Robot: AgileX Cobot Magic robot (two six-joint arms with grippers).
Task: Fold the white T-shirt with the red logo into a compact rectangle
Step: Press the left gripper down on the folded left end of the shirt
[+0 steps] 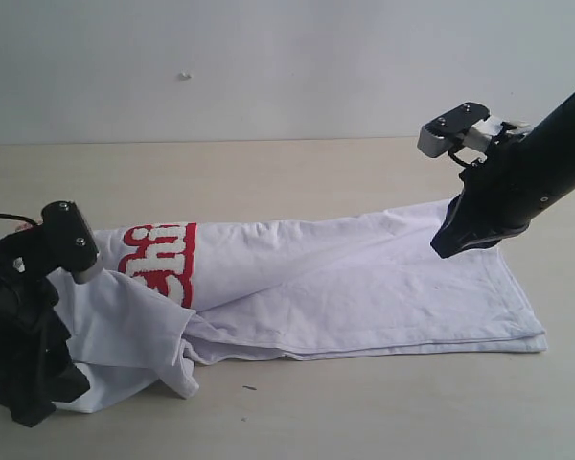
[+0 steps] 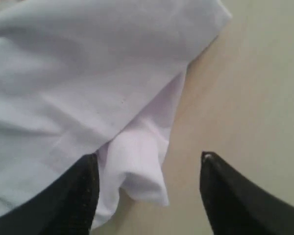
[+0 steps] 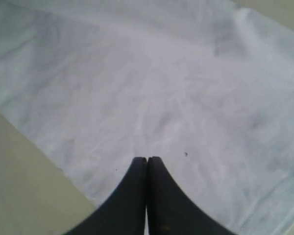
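Item 1: thin white cotton short-sleeved T-shirt [image 1: 364, 287]. You will find it on the pale beige tabletop [image 1: 364, 412], folded into a long band running across the exterior view. Its right end lies flat in stacked layers. Its left end is rumpled, with a loose flap draped toward the front edge.

Item 2: red-outlined white lettered logo [image 1: 163, 259]. It sits on the shirt's left part and only a few letters show, the rest being hidden under a fold.

Item 3: left black gripper [image 2: 148, 156]. You see it at the shirt's rumpled left end with its jaws standing apart. A hanging fold of cloth lies just beside one finger [image 2: 78, 196], and nothing is pinched.

Item 4: right black gripper [image 3: 147, 159]. Its jaws are pressed together with no cloth between them, and it is poised over the flat right part of the shirt.

Item 5: plain grey-white wall [image 1: 268, 67] behind the table.
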